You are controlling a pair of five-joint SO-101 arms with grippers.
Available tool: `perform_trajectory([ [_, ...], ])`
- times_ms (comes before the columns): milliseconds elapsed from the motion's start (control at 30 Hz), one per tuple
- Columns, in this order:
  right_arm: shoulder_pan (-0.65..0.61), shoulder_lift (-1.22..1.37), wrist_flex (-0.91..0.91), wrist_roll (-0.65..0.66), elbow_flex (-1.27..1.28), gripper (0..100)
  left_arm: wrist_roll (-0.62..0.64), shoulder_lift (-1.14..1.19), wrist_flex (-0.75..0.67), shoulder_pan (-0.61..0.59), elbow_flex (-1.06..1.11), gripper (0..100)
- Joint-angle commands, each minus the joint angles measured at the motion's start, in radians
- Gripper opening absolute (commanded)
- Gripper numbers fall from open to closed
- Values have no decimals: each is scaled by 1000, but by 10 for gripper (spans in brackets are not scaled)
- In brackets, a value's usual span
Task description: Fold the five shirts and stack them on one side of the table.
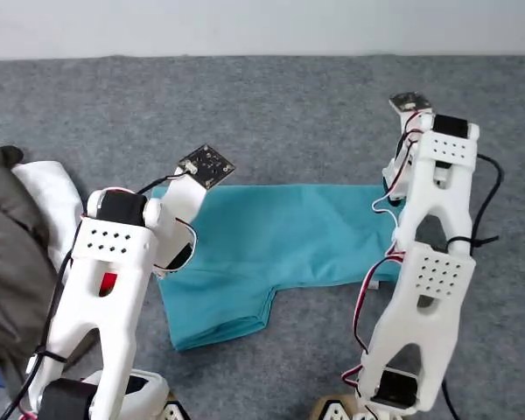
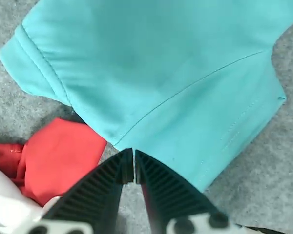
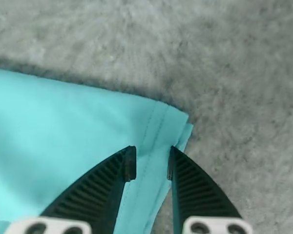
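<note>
A teal shirt lies partly folded on the grey carpeted table, one sleeve pointing toward the front edge. My left gripper is shut with nothing between its fingers, hovering just off the shirt's left edge, near a sleeve. In the high view it sits at the shirt's left side. My right gripper is open by a narrow gap, its fingertips over the hemmed corner at the shirt's right end. The hem runs between the fingers, which do not pinch it.
A pile of clothes sits at the table's left edge: a dark grey garment and a white one. A red garment and white cloth lie close to my left gripper. Bare carpet stretches behind the shirt.
</note>
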Motion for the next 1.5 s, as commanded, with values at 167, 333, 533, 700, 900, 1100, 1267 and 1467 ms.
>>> perform_trajectory([
  [167, -5, 10, -1, -8, -71, 46, -14, -38, 6, -6, -31, 15],
  [333, -5, -31, -1, -3, -71, 11, -15, -37, 5, -6, -31, 15],
  [533, -1, -81, -28, 89, -72, 8, -15, -37, 5, -6, -31, 15],
  [700, 13, -81, -113, 167, -72, 8, -15, -37, 6, -6, -31, 15],
  [900, 12, -84, -117, 238, -72, 9, -15, -37, 9, -6, -31, 15],
  [1100, -10, -134, 53, 233, -89, 168, -14, -37, 11, -6, -31, 15],
  [1267, -27, -202, 236, 232, -173, 175, -14, -38, 11, -6, -31, 15],
  [1467, -8, -363, 245, 170, 41, 154, -14, -44, 12, -6, -31, 15],
])
